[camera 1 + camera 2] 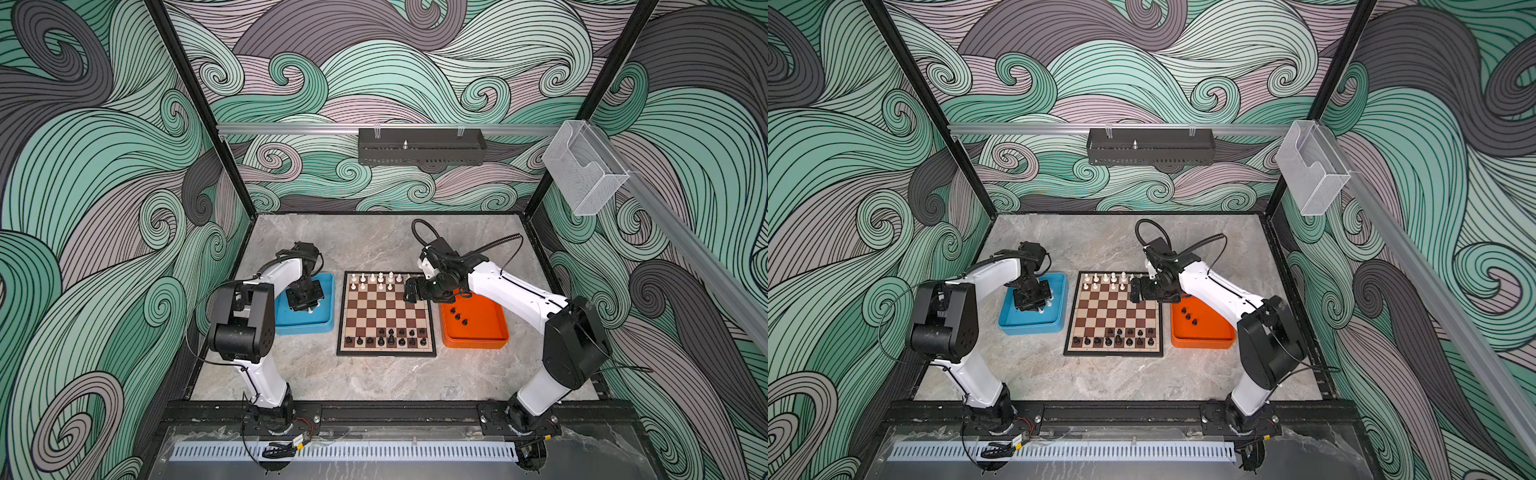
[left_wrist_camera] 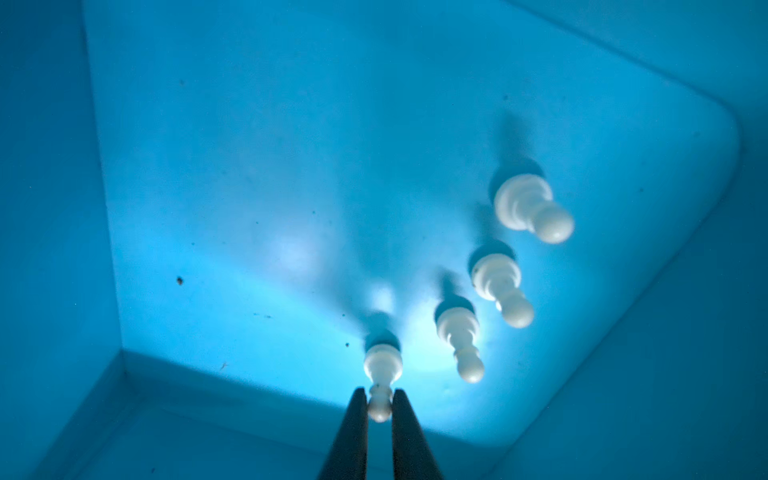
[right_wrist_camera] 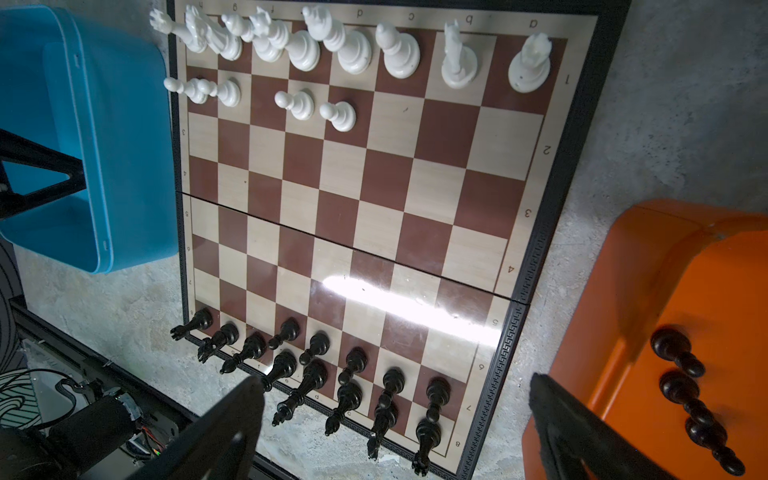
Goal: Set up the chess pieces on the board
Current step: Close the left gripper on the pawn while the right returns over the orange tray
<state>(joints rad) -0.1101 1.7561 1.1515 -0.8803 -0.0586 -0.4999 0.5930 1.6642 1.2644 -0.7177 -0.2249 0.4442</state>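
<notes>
The board [image 1: 386, 309] lies mid-table. White chess pieces [image 1: 376, 280] fill its far rows and black ones [image 1: 390, 338] its near rows; the right wrist view shows the same on the board [image 3: 374, 187]. My left gripper [image 2: 379, 401] reaches down into the blue tray [image 1: 305, 328], shut on the head of a standing white pawn [image 2: 381, 368]. Three more white pawns [image 2: 498, 282] stand beside it on the tray floor. My right gripper [image 3: 397, 384] hangs open and empty above the board's right edge, also seen in a top view [image 1: 409, 291].
The orange tray [image 1: 478, 343], right of the board, holds three black pawns [image 1: 458, 316], seen too in the right wrist view [image 3: 685, 395]. The blue tray's walls [image 2: 50, 249] close in round my left gripper. Grey marble table [image 1: 374, 386] surrounds everything.
</notes>
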